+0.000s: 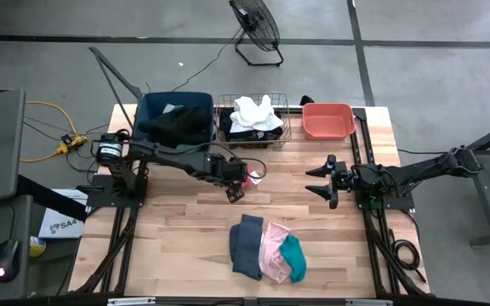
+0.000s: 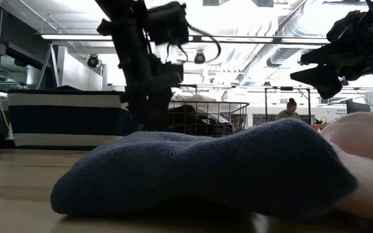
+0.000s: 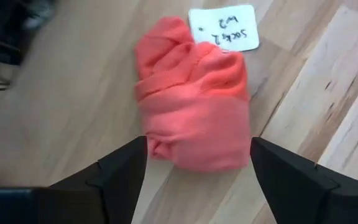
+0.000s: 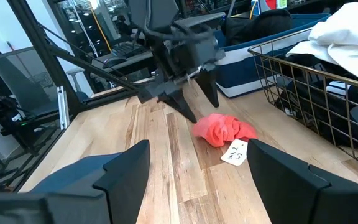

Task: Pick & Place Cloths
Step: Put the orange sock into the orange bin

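A bright pink cloth [image 3: 191, 106] with a white paper tag [image 3: 224, 28] lies bunched on the table in front of the wire basket [image 1: 253, 119]. My left gripper [image 3: 197, 142] hovers just over it, open, one finger on either side of its near end, fingers pointing down [image 4: 191, 109]. I see no touch. My right gripper [image 1: 320, 181] waits open to the cloth's right, facing it. Near the table's front lie a slate grey-blue cloth [image 1: 247, 246], a pale pink cloth [image 1: 273, 251] and a teal cloth [image 1: 293, 257], side by side.
Along the far edge stand a blue tub [image 1: 175, 119] holding a black cloth, the wire basket with white cloth [image 1: 253, 110] on black cloths, and a coral tub [image 1: 327, 120]. Bare wood lies between the two grippers. A person [image 2: 292, 109] shows far behind the table.
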Available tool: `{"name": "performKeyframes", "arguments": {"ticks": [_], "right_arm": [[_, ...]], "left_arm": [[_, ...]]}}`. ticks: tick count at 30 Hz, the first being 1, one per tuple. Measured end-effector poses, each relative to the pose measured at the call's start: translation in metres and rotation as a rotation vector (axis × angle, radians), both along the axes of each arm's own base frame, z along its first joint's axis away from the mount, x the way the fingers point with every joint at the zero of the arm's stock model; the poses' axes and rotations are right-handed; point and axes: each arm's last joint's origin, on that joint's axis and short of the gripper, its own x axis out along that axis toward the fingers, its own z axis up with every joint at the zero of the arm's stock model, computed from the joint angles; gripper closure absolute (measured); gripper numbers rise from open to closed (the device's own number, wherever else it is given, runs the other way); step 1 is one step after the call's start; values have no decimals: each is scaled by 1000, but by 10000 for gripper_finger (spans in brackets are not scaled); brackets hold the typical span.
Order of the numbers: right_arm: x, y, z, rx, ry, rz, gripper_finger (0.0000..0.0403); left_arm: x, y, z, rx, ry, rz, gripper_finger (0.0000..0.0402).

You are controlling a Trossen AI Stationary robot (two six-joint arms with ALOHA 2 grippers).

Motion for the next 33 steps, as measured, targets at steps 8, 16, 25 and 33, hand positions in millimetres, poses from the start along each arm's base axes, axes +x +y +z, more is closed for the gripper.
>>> {"name": "performKeyframes", "arguments": {"ticks": [8, 16, 25, 33], "right_arm": [[0, 0, 0, 0, 4, 0, 143], [0, 0, 0, 0, 2, 0, 143], [0, 0, 0, 0, 1, 0, 143], [0, 0, 0, 0, 1, 0, 143]], "left_arm": [[9, 0, -31, -19, 62, 1, 120], [13, 0, -35, -12, 55, -8, 189], [12, 0, -36, 6, 70, -51, 375], [12, -7, -34, 35, 77, -126, 379]]}}
